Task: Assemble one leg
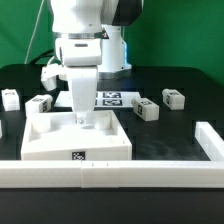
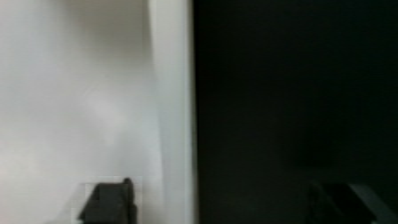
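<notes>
- Gripper (image 1: 83, 120) down low astride the back rim of the square panel (image 1: 45, 148), on the black table (image 1: 185, 125).
- Fingers (image 2: 107, 203) spread wide in the wrist view, pinching nothing that can be made out. Only a blurred white surface and a pale edge beside dark ground there.
- No leg in the grip, by the look of it.
- Nearest leg (image 1: 40, 105) loose on the table at the exterior view's left, just beyond the panel's corner, with a second leg (image 1: 10, 98) further out.
- Third leg (image 1: 147, 110) and fourth leg (image 1: 173, 97) at the exterior view's right, well apart from the gripper.
- Marker board (image 1: 115, 98) behind the panel, between the two pairs. Long white bar (image 1: 120, 172) across the front.
- Judged an early stage: no leg seated in a corner socket, as far as can be seen.
- Risk of clipping the raised rim when lifting or swinging toward a leg, being so low and so near it. Would shove the panel and move the sockets.
- Risk of nudging the nearest leg instead of catching it if brought down off-centre. Small and chunky, and likely to skid on the smooth table.
- Risk of an off-axis pinch leaving the leg tilted, then jamming at the socket mouth rather than going in.
- Wrist view too blurred this close to check alignment.
</notes>
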